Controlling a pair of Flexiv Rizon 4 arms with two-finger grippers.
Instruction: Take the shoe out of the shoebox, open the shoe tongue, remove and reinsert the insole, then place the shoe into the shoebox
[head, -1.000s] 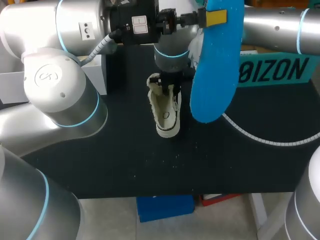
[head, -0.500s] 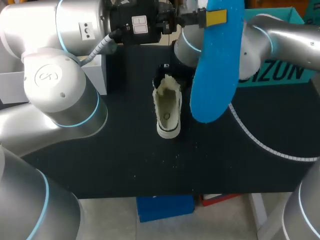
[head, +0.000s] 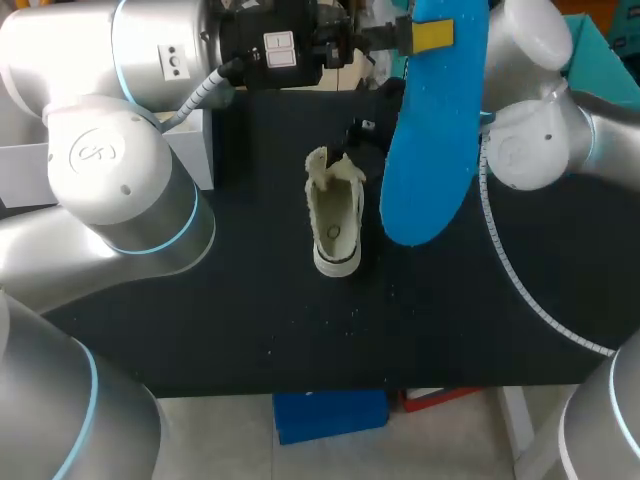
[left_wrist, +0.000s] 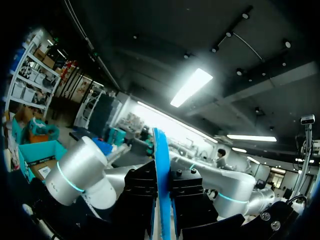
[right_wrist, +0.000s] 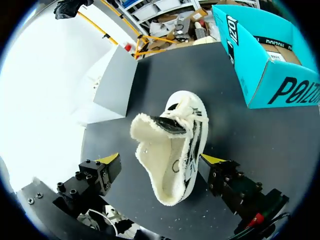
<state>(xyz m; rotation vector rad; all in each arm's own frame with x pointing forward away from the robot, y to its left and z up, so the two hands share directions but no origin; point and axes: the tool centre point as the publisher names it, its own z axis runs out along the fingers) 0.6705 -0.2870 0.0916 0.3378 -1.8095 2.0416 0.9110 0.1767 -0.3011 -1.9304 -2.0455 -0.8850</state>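
Black tabletop (head: 250, 310) carries the cream, fleece-lined shoe (head: 335, 225) near its middle. The shoe stands on its sole, heel toward the near edge, mouth gaping wide. Blue insole (head: 432, 130) is held aloft above the tabletop, lengthwise vertical; in the head view it appears to the right of the shoe. Left pincer (head: 425, 36) pinches the insole at its upper end; the left wrist view shows both fingers (left_wrist: 190, 200) pressed against opposite faces of the insole. Right pincer (right_wrist: 161, 160) is spread wide over the shoe, one yellow tip off each flank, not clamping it. Teal shoebox (right_wrist: 260, 60) sits farther back toward the right, apart from the shoe.
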